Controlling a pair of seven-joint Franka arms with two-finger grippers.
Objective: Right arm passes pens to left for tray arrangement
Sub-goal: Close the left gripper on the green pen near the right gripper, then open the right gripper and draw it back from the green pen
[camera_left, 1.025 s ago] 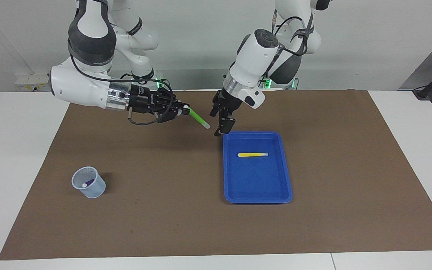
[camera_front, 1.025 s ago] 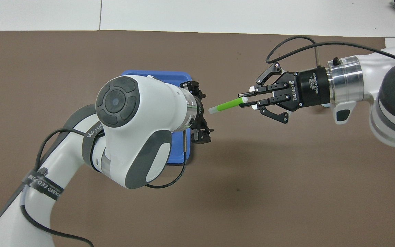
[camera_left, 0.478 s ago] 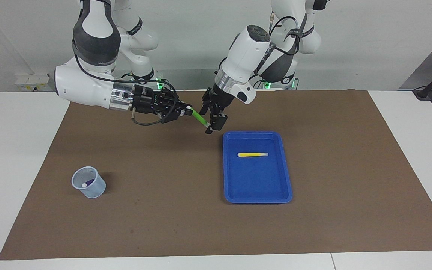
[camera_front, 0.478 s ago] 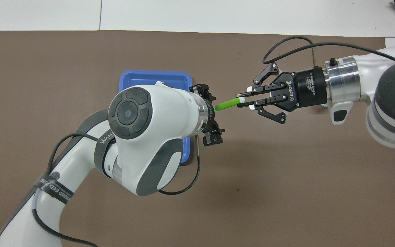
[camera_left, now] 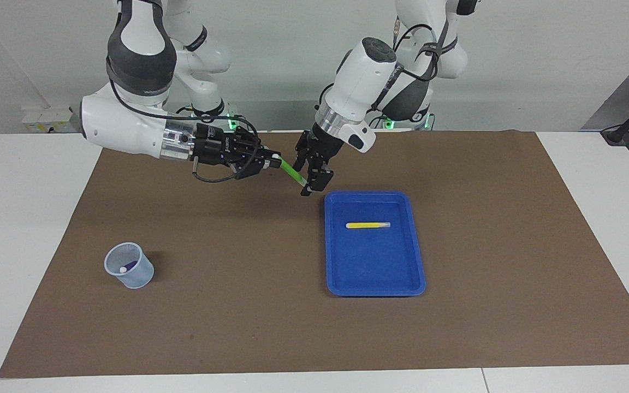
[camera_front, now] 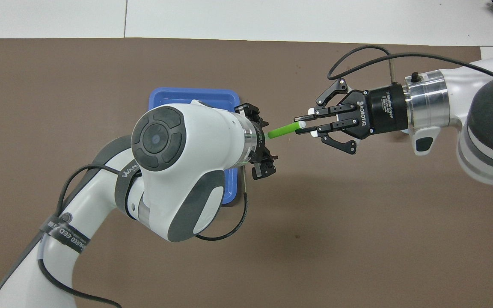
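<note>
handover | my right tool (camera_left: 267, 160) pinches the green pen (camera_left: 291, 172) by its end, offering the free end | my left tool (camera_left: 311, 181) straddles that end, grip unclear | yellow pen (camera_left: 368, 225) in tray (camera_left: 374, 284) | purple pen (camera_left: 130, 266) waits in cup (camera_left: 129, 265)

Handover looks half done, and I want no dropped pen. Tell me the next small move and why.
Probably: close the left end effector fully on the green pen before the right end effector lets go. The right one is shut on the pen's whitish end, in the air beside the blue tray; the pen's free end lies in the left one, whose grip cannot be confirmed.
</note>
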